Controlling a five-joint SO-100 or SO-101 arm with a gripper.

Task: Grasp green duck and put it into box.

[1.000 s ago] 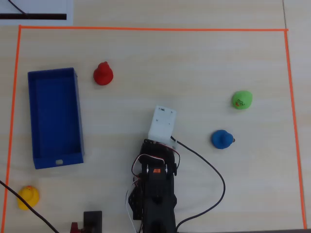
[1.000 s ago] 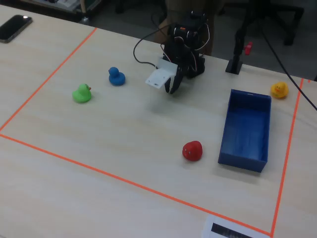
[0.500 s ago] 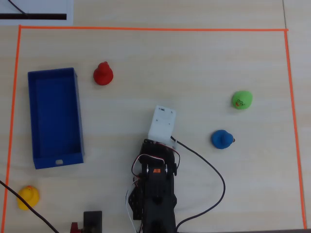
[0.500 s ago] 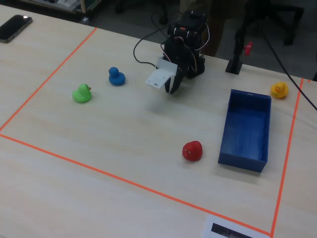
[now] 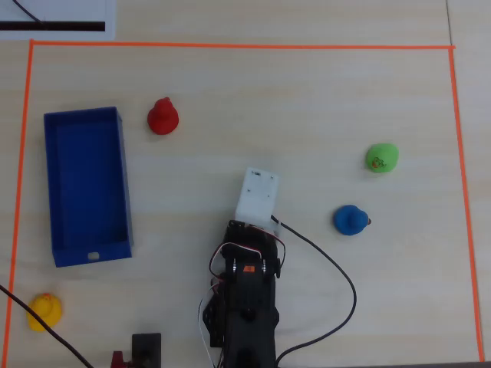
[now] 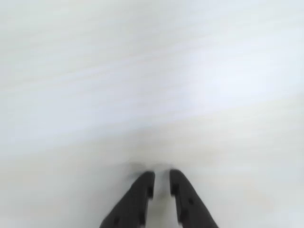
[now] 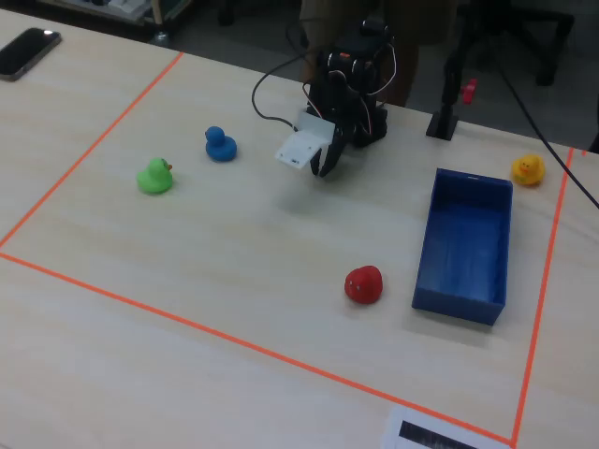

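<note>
The green duck [image 5: 381, 159] sits on the table at the right of the overhead view and at the left of the fixed view [image 7: 154, 176]. The deep-blue box [image 5: 123, 180] lies empty at the left of the overhead view and at the right of the fixed view [image 7: 459, 299]. My gripper [image 6: 162, 178] points down at bare table near the arm's base; its black jaws stand almost together with nothing between them. It also shows in the fixed view [image 7: 323, 168], well apart from duck and box. In the overhead view the white wrist housing [image 5: 257, 195] hides it.
A blue duck [image 5: 351, 220] sits close to the green one, between it and the arm. A red duck [image 5: 163, 116] sits near the box's far end. A yellow duck [image 5: 44, 312] lies by the orange tape border [image 5: 230, 46]. A black cable [image 5: 337, 268] loops beside the arm.
</note>
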